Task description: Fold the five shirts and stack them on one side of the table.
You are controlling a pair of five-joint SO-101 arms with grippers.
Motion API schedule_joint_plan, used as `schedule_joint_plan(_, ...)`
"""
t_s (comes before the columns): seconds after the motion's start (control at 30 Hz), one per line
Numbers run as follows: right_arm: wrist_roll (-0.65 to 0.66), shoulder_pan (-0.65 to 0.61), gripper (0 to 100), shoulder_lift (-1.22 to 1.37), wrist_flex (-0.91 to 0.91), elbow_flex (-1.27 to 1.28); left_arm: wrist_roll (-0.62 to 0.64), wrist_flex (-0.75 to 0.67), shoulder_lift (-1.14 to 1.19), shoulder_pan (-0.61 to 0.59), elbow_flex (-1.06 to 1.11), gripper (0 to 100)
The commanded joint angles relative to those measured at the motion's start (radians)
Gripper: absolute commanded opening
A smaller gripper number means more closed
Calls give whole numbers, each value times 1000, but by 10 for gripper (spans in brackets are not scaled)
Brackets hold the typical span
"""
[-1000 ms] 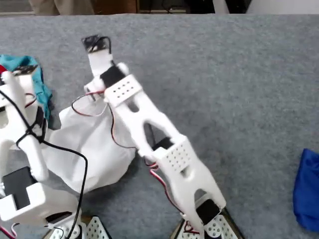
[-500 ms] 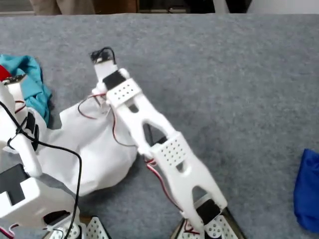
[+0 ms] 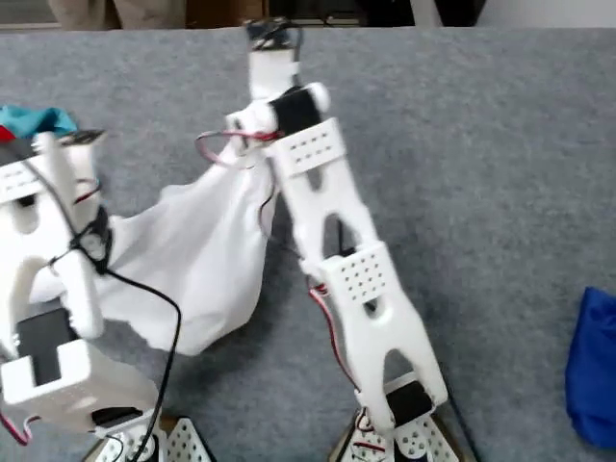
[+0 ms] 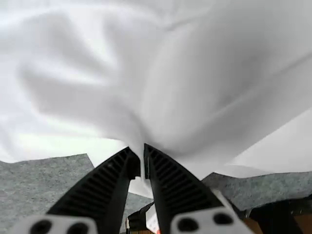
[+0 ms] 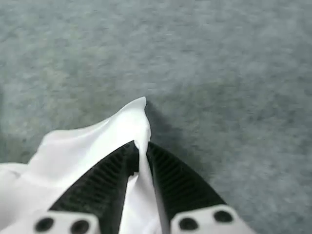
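**White shirt** (image 3: 207,265): held between the two arms at the left half of the table (image 3: 481,144). Its long axis runs on a diagonal, from the near-left end at the left arm to the far end at the right arm, near the table's middle. The cloth narrows toward the far end and sags into a broad rumpled belly on the near side, its loose lower edge toward the near edge of the table.

**Left gripper** (image 4: 142,153): black ribbed fingers pressed together on a fold of the white shirt. The left wrist view has cloth billowing beyond the fingertips, with grey table at either side.

**Right gripper** (image 5: 141,148): fingers closed on a corner of the white shirt. The right wrist view gives the detail at the far end: a small pointed tip of cloth stands out past the fingertips, with a shadow on the grey surface just beside it.

**High view, further items**: a teal shirt (image 3: 34,120), bunched at the far left behind the left arm, with a patch of red cloth (image 3: 6,134) just beside it; a blue shirt (image 3: 592,366) at the right edge, well apart from the white one.
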Motion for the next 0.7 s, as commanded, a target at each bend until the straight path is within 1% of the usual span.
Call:
schedule_joint_plan(0.0,-2,147,5,-111,17,19,176,-77,-8,100,-124,20)
schedule_joint_plan(0.13,-2,268,5,-179,15,19,394,-206,-8,207,-247,20)
schedule_joint_plan(0.23,29,334,5,-243,11,-22,517,-330,-8,269,-321,20)
schedule_joint_plan(0.3,40,377,5,-272,-14,-74,580,-402,-8,285,-373,20)
schedule_joint_plan(0.4,40,432,5,-331,-100,-81,657,-468,-8,292,-457,20)
schedule_joint_plan(0.5,40,464,5,-394,-196,-79,717,-489,-8,285,-551,20)
schedule_joint_plan(0.67,48,489,5,-495,-376,-79,740,-488,-15,288,-698,20)
